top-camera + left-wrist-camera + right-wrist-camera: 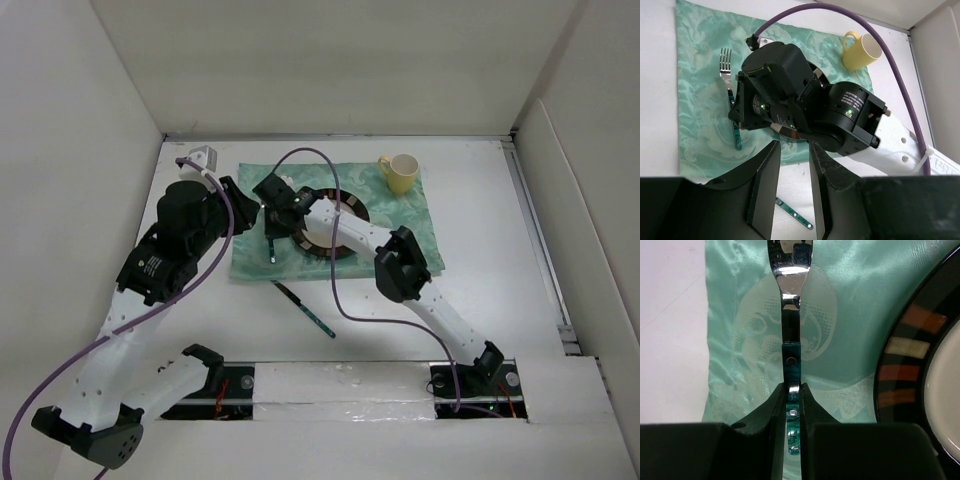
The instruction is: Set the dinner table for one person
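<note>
The dinner table (480, 300) is a white tabletop with a mint-green cloth (400, 225) on it. On the cloth stand a plate with a dark striped rim (350, 214) and a yellow mug (400, 172) at the far right corner. My right gripper (792, 390) is shut on the teal handle of a fork (790, 305), which lies along the cloth's left part, left of the plate (910, 355). The fork also shows in the left wrist view (726, 65). My left gripper (792, 165) is open and empty, held above the cloth's left edge.
A second teal-handled utensil (305, 310) lies slanted on the bare table just in front of the cloth; it also shows between the left fingers (795, 214). White upright panels border the table. The right arm (410, 265) stretches across the plate.
</note>
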Robot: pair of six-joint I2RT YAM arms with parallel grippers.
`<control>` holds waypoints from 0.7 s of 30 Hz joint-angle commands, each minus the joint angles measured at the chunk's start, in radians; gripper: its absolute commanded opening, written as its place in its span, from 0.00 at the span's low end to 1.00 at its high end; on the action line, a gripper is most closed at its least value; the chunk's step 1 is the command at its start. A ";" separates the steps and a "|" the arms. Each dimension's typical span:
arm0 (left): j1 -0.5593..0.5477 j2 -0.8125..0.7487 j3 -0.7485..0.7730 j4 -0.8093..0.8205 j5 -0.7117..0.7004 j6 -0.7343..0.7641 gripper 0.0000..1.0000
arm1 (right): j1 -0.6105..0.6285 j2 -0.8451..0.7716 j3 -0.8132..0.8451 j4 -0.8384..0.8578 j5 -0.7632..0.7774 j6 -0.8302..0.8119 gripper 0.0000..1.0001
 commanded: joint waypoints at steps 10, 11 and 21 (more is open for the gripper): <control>-0.004 -0.001 -0.016 0.035 0.015 0.019 0.26 | -0.005 0.014 0.024 0.068 0.044 0.084 0.22; -0.004 -0.001 -0.016 0.035 0.014 0.019 0.26 | -0.005 0.006 0.007 0.073 0.042 0.084 0.26; -0.004 0.029 0.073 0.025 -0.055 0.065 0.26 | 0.004 -0.354 -0.233 0.221 -0.027 0.004 0.47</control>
